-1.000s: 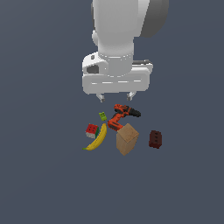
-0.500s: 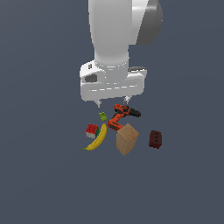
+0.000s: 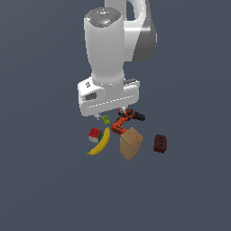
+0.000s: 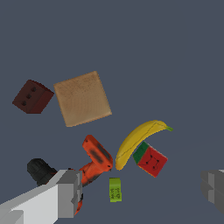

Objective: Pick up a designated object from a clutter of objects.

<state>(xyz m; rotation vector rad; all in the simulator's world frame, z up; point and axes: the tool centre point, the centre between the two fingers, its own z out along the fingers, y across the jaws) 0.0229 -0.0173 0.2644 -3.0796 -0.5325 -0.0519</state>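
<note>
The small puzzle cube with red, green and white gridded faces [image 4: 150, 159] lies below and between the spread fingers of the claw [image 4: 142, 192], touching the curved yellow banana [image 4: 139, 141]. It looks rigid, light and smooth-sided, so the flat opposite faces seem best to pinch, clear of the banana and the nearby tiny green brick [image 4: 115, 189].

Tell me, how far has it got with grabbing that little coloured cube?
Done: the arm has brought its pincer above the pile. In hand: nothing, since the jaws are open and empty, nearer the green brick and drill. Left: reach the puzzle cube, which sits on the floor touching the banana, close on it and lift.
</note>
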